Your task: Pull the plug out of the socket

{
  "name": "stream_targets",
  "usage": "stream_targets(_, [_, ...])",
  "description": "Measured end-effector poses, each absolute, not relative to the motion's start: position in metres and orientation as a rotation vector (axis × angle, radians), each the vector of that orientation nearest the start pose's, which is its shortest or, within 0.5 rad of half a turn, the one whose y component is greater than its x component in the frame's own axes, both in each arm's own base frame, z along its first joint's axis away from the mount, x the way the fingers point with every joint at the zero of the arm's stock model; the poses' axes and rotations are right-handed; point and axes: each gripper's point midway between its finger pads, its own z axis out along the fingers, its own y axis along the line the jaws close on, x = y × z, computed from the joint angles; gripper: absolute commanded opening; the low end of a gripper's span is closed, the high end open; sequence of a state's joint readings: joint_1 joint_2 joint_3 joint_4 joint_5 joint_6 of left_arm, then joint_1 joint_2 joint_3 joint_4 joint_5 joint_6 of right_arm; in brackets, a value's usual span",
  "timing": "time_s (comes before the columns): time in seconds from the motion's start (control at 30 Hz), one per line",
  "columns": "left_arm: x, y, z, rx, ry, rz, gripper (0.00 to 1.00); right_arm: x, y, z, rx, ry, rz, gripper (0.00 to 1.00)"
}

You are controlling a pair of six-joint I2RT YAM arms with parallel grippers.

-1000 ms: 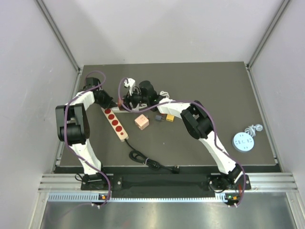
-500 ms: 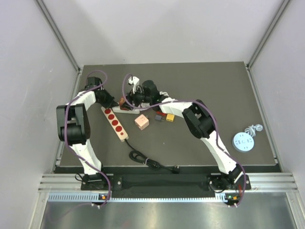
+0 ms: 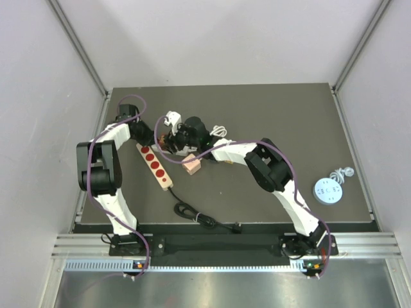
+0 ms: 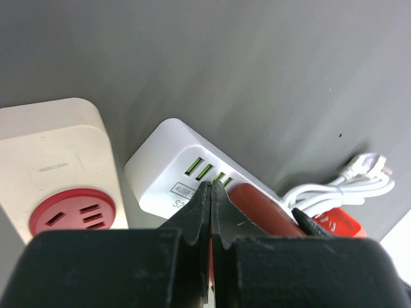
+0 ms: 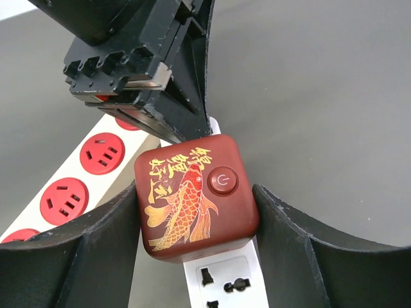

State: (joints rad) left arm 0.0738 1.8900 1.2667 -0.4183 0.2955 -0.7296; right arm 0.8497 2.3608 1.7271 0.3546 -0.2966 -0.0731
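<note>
Right hand (image 5: 196, 208) clasps glossy rounded cube plug (image 5: 186, 189).

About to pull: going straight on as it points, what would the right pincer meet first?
The red cube plug, already flanked by the right pincer; whether any gap remains is unclear.

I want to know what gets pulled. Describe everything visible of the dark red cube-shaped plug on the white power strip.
The dark red cube-shaped plug looks like glossy plastic with rounded edges. Its top bears a golden fish, golden characters and a round power button. It sits upright in the white power strip, not yet pulled off. The right gripper flanks it, one black finger at each side, too close to tell contact. The shut left gripper stands right beside it.
</note>
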Motion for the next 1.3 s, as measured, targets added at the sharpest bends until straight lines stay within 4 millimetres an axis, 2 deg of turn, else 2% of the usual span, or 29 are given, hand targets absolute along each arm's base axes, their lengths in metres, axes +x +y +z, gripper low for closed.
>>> stream_targets(0.1, [0.432,-0.044,0.052,-0.943,2.491,-0.594,0.0,0.403,0.529,0.097,-1.017,1.62,0.79,0.0])
stream_targets(0.37, [0.432,-0.047,0.053,-0.91,2.454,-0.596,0.0,0.411,0.516,0.1,-0.855,1.664,0.987,0.0])
stream_targets(0.5, [0.434,-0.053,0.053,-0.88,2.438,-0.607,0.0,0.416,0.51,0.102,-0.809,1.693,1.03,0.0])
stream_targets(0.6, [0.436,-0.053,0.053,-0.876,2.431,-0.606,0.0,0.411,0.514,0.099,-0.864,1.673,0.978,0.0])
stream_targets(0.8, [0.435,-0.048,0.053,-0.883,2.419,-0.568,0.0,0.402,0.532,0.102,-1.016,1.613,0.723,0.0])
stream_targets(0.93, [0.435,-0.043,0.054,-0.888,2.402,-0.546,0.0,0.404,0.532,0.104,-1.045,1.616,0.664,0.0])
stream_targets(1.1, [0.437,-0.044,0.053,-0.878,2.391,-0.547,0.0,0.411,0.523,0.106,-0.985,1.672,0.808,0.0])
stream_targets(1.3, [0.445,-0.048,0.055,-0.844,2.348,-0.564,0.0,0.43,0.502,0.114,-0.817,1.712,1.014,0.0])
